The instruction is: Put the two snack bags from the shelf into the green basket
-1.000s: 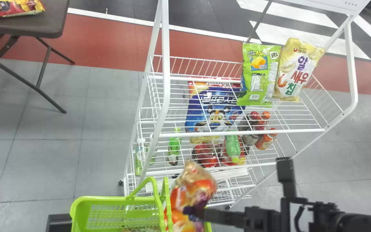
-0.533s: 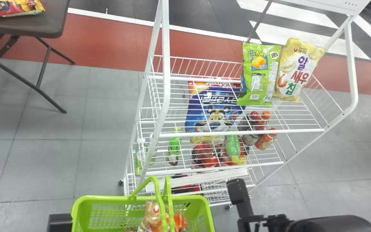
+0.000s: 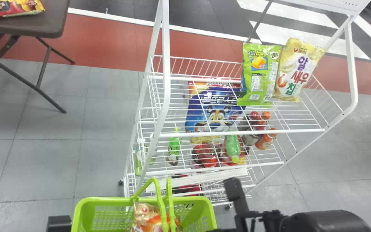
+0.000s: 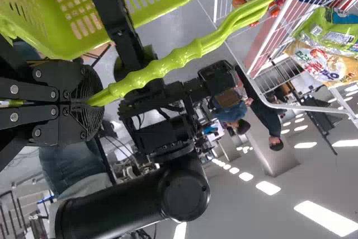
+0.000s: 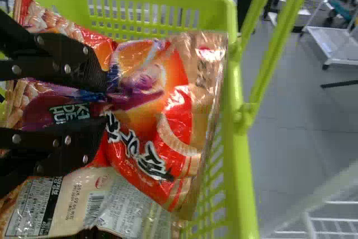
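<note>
The right gripper [image 3: 242, 201] is partly visible beside the green basket [image 3: 209, 209]. In the right wrist view the right gripper [image 5: 104, 98] is open inside the basket [image 5: 234, 76], fingers on either side of the creased middle of a red-orange snack bag [image 5: 162, 121]. That bag [image 3: 150, 219] lies in the basket in the head view. Under it is a beige bag [image 5: 84, 200]. A black part of the left gripper [image 3: 59, 223] shows left of the basket; in its wrist view the left gripper [image 4: 89, 102] is shut on the basket handle [image 4: 162, 68].
A white wire rack [image 3: 237, 132] stands beyond the basket. Its top shelf holds a green bag [image 3: 259, 74] and a yellow bag [image 3: 296, 71]; a blue bag [image 3: 214, 109] and bottles [image 3: 233, 148] are lower. A brown table [image 3: 37, 27] stands at the back left.
The red-orange bag has moved left and down from beside the handles into the basket, with the right arm lowering alongside it. The right gripper's fingers have left the head view.
</note>
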Available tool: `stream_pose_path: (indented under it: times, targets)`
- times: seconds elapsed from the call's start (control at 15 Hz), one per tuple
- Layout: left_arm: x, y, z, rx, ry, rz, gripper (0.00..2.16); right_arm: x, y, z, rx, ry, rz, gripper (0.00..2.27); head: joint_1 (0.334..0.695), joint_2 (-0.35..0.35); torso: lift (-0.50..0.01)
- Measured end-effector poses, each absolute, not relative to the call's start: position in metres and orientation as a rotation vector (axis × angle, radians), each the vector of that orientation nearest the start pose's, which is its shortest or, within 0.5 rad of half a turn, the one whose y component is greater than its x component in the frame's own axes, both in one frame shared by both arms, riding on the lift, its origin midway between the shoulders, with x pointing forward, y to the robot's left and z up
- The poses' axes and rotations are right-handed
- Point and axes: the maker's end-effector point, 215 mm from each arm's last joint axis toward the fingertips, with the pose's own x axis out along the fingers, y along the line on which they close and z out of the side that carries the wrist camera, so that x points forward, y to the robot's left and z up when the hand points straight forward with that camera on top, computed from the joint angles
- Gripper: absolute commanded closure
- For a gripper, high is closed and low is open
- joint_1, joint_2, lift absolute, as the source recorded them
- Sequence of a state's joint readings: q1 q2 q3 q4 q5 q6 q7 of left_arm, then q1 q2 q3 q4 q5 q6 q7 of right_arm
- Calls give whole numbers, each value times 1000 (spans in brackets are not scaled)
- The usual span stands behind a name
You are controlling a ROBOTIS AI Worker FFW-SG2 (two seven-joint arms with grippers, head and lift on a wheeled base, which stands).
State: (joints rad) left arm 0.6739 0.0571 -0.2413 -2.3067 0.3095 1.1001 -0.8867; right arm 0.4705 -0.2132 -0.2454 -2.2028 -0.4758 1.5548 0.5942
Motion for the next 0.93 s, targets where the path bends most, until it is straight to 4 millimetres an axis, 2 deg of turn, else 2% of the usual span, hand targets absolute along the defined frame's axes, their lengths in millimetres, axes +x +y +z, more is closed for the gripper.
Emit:
stream_pose_path:
  times: [0.27,0.4,0.47,0.53,0.6,0.73,0.87,0.93]
  targets:
    - [148,-77,-392,-730,904,-1225,2078,255,-205,-434,487,1051,521,87,695,-350,-1]
    - [147,-77,-393,-731,906,-1225,2078,260,-216,-418,488,994,470,83,695,-350,-1]
    - [147,-77,-394,-732,908,-1223,2078,263,-221,-417,491,975,442,83,695,-350,-1]
    - [147,-77,-395,-733,909,-1222,2078,274,-227,-415,477,927,418,87,695,-350,-1]
    - [147,-78,-395,-735,910,-1223,2078,297,-236,-409,442,834,391,87,695,-350,-1]
    - [146,-79,-396,-735,909,-1223,2078,351,-258,-384,319,589,323,87,695,-350,-1]
    - [146,-80,-395,-736,907,-1226,2078,396,-278,-337,178,301,254,87,695,-350,-1]
    - [146,-80,-395,-736,906,-1228,2078,404,-281,-319,139,205,240,87,695,-350,-1]
